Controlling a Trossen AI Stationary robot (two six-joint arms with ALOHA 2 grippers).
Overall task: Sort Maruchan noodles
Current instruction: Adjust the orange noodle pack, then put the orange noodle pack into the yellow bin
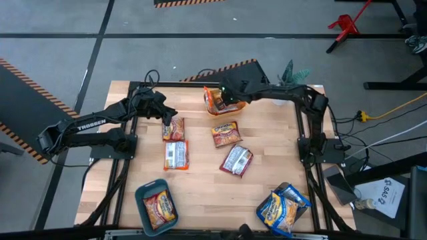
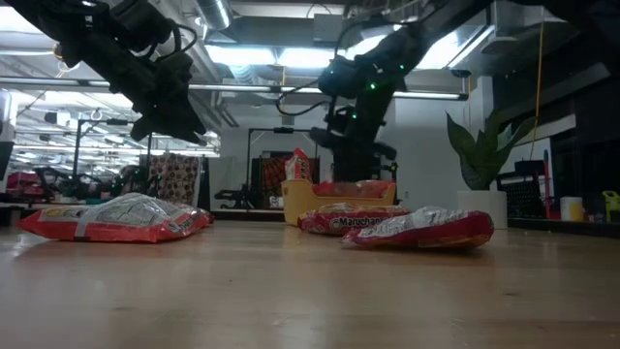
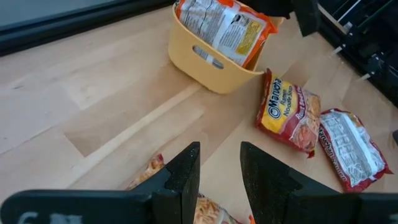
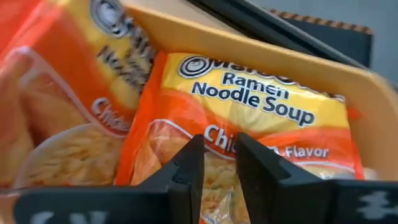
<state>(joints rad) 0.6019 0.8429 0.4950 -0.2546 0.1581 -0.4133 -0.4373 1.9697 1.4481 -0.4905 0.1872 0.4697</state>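
Surrounding the work: a pale wooden slatted table (image 1: 200,193) carries three bins, namely a yellow-orange plastic bin (image 1: 215,107) at the far middle edge, a teal plastic bin (image 1: 143,197) at the near left, and a grey plastic bin (image 1: 288,189) at the near right; a green potted plant (image 2: 481,155) stands off the far right corner.
Yellow-orange bin contents: orange-yellow glossy ramen packets (image 4: 249,124) marked "Ramen Noodle Soup", leaning against each other (two show in the right wrist view), their long sides running roughly along the bin's length.
Teal bin contents: one red packet (image 1: 160,208) lying flat, long axis near to far.
Grey bin contents: blue-and-yellow packets (image 1: 279,210) piled crookedly, spilling over the rim.
Loose packets: four red-silver Maruchan packets on the open table. One (image 1: 173,128) lies under the left arm, long axis near to far; one (image 1: 176,155) lies just nearer, silver back up, same direction; one (image 1: 226,133) sits mid-table, slightly turned; one (image 1: 236,160) lies diagonally, silver back up.
In the way: nothing lies between the loose packets and the bins.
Right gripper (image 4: 217,180): reaching into the yellow-orange bin, fingers narrowly parted just over an orange-yellow packet; whether they pinch it I cannot tell.
Left gripper (image 3: 219,180): poised above the leftmost loose packet, fingers slightly apart, nothing between them.
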